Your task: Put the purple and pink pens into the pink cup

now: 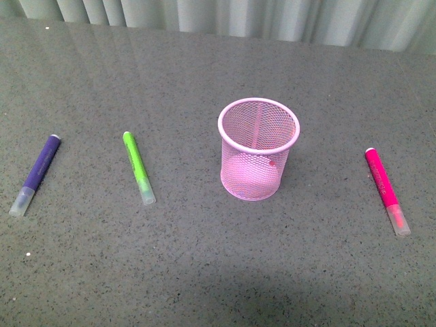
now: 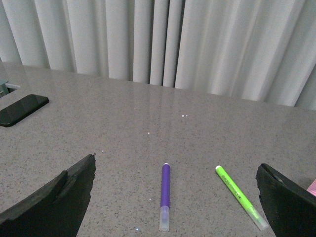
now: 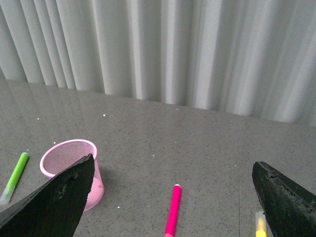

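The pink mesh cup (image 1: 259, 148) stands upright and empty in the middle of the grey table. A purple pen (image 1: 37, 172) lies flat at the far left, its clear cap toward me. At the far right lies the pink pen (image 1: 386, 190), also cap toward me. Neither arm shows in the front view. In the left wrist view my left gripper (image 2: 177, 197) is open, raised above the table, with the purple pen (image 2: 165, 195) lying between its black fingers (image 2: 54, 202). My right gripper (image 3: 173, 200) is open too, above the pink pen (image 3: 173, 210); the cup (image 3: 74, 163) sits beside one finger.
A lime-green marker (image 1: 138, 167) lies between the purple pen and the cup, seen also as the green marker (image 2: 240, 202). A black phone (image 2: 22, 109) rests farther off. A yellow marker (image 3: 260, 226) peeks by the right finger. Pale curtains (image 1: 272, 17) close the table's far edge.
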